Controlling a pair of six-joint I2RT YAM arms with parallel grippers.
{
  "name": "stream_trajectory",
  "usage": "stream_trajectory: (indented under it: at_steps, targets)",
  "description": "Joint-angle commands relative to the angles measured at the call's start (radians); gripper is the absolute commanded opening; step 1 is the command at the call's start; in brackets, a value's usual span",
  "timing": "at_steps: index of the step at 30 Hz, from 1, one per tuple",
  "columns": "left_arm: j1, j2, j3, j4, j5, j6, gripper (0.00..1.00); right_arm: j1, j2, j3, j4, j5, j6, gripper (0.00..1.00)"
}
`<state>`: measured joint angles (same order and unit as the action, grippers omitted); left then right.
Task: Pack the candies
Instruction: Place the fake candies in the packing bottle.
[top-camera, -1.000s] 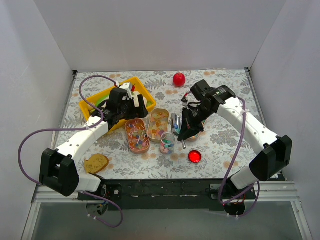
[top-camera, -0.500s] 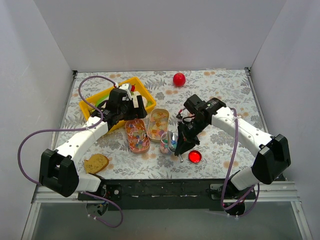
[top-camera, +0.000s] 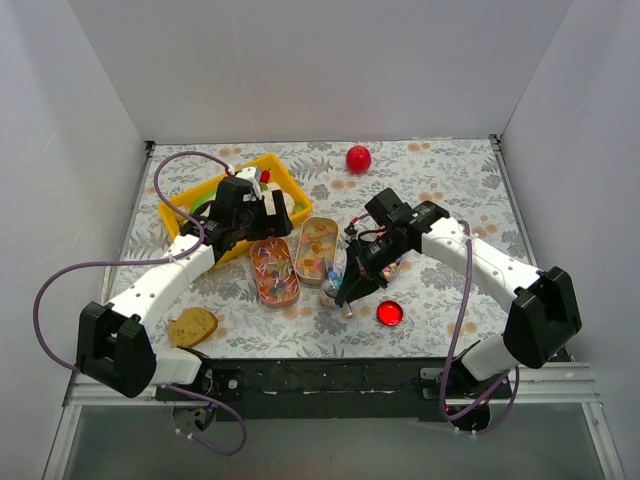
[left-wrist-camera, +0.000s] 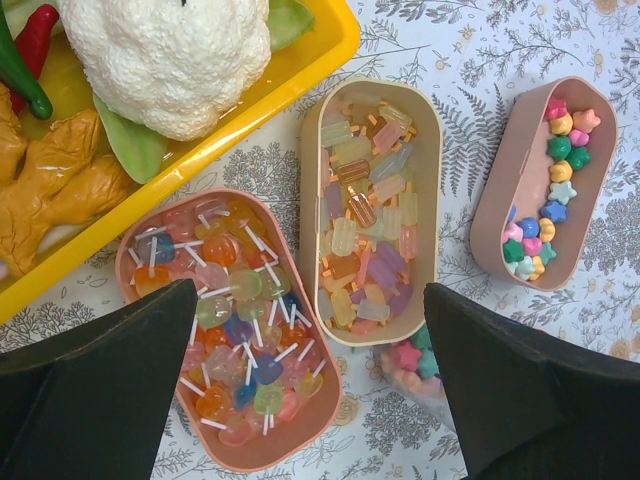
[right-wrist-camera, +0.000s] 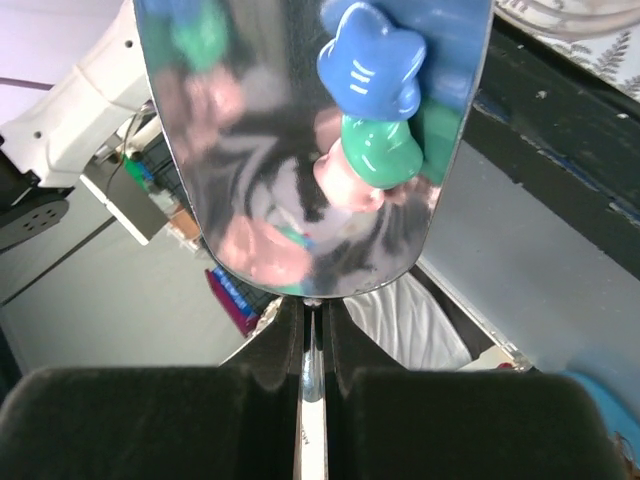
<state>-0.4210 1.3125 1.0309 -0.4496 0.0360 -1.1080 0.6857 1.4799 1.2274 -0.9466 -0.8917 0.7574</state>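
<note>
Candies, blue, green and pink, sit in a metal scoop (right-wrist-camera: 270, 180) whose handle the right hand (right-wrist-camera: 313, 375) clamps; the left hand (left-wrist-camera: 310, 340) gapes wide over two pink tins (left-wrist-camera: 500, 200) and a cream one.

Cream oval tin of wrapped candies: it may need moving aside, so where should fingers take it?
Likely from above, across the short width of the cream oval tin, at its far half: the long walls run straight there, while the pink lollipop tin crowds its near left side.
</note>
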Motion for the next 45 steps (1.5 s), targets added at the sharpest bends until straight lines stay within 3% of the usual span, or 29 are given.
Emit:
stream_trajectory:
  at_steps: [1, 7, 21, 25, 27, 29, 31, 32, 35, 39, 41, 45]
  targets:
    - [0.005, -0.048, -0.008, -0.014, -0.021, -0.003, 0.98, 0.002, -0.038, -0.084, 0.148, -0.121, 0.104, 0.01]
    - [0.005, -0.055, -0.022, -0.014, -0.019, -0.001, 0.98, 0.002, -0.104, -0.216, 0.296, -0.174, 0.258, 0.01]
    - [0.005, -0.039, -0.005, -0.017, -0.013, -0.004, 0.98, 0.002, -0.187, -0.35, 0.709, -0.237, 0.603, 0.01]
    - [0.005, -0.039, -0.003, -0.018, -0.007, -0.006, 0.98, 0.002, -0.242, -0.451, 0.998, -0.242, 0.817, 0.01]
    - [0.005, -0.038, -0.003, -0.015, 0.004, -0.004, 0.98, 0.002, -0.262, -0.482, 1.054, -0.237, 0.882, 0.01]
    - [0.005, -0.032, 0.0, -0.012, 0.027, -0.001, 0.98, 0.0, -0.259, -0.459, 0.978, -0.236, 0.84, 0.01]
    - [0.005, -0.022, 0.009, -0.008, 0.047, 0.003, 0.98, -0.003, -0.234, -0.366, 0.851, -0.222, 0.681, 0.01]
    - [0.005, -0.019, 0.012, -0.006, 0.067, 0.007, 0.98, -0.006, -0.219, -0.324, 0.7, -0.217, 0.606, 0.01]
    - [0.005, -0.01, 0.024, -0.006, 0.094, 0.011, 0.98, -0.014, -0.143, -0.122, 0.454, -0.167, 0.316, 0.01]
    - [0.005, -0.01, 0.031, -0.008, 0.105, 0.008, 0.98, -0.017, -0.026, 0.121, 0.081, 0.006, 0.021, 0.01]
    - [0.005, -0.003, 0.037, -0.009, 0.123, 0.011, 0.98, -0.02, 0.003, 0.223, 0.002, 0.086, -0.081, 0.01]
    - [0.005, 0.033, 0.035, 0.002, 0.163, -0.003, 0.95, -0.029, 0.043, 0.29, -0.081, 0.266, -0.13, 0.01]
